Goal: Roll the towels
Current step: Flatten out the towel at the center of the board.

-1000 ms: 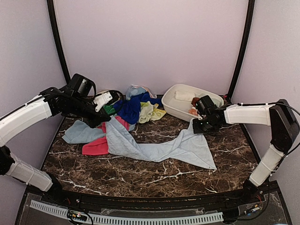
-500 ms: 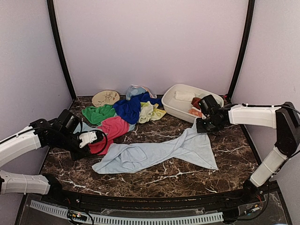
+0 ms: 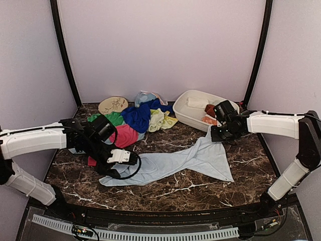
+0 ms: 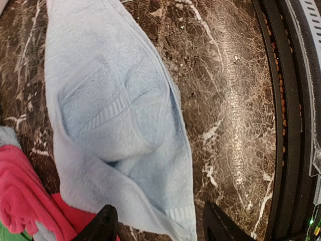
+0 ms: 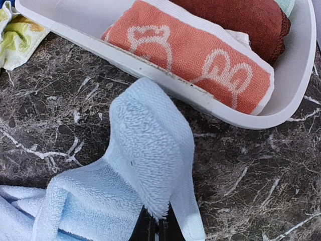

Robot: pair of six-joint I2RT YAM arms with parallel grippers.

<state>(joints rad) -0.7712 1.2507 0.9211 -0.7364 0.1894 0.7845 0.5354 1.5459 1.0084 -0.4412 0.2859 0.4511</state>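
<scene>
A pale blue towel [image 3: 175, 160] lies stretched across the middle of the marble table, crumpled along its length. My right gripper [image 3: 216, 134] is shut on its far right corner and holds it raised just in front of the basin; the wrist view shows the cloth [image 5: 145, 145] pinched in the closed jaws [image 5: 156, 223]. My left gripper [image 3: 123, 156] stands open over the towel's left end [image 4: 115, 115], fingers [image 4: 103, 226] wide apart with the corner lying loose between them. More towels are heaped behind: pink-red [image 3: 123, 134], green [image 3: 113, 118], royal blue [image 3: 138, 115], lime-yellow [image 3: 159, 119].
A white oval basin [image 3: 186, 113] at the back right holds rolled cloths, an orange patterned one [image 5: 195, 55] and a rust-brown one [image 5: 235, 20]. A round tan disc [image 3: 113, 104] lies at the back left. The table's black front rim [image 4: 288, 125] runs close to my left gripper.
My left arm swung from the back left to the near left, dragging the pale blue towel's left end forward, then opened and let go. My right gripper kept its hold.
</scene>
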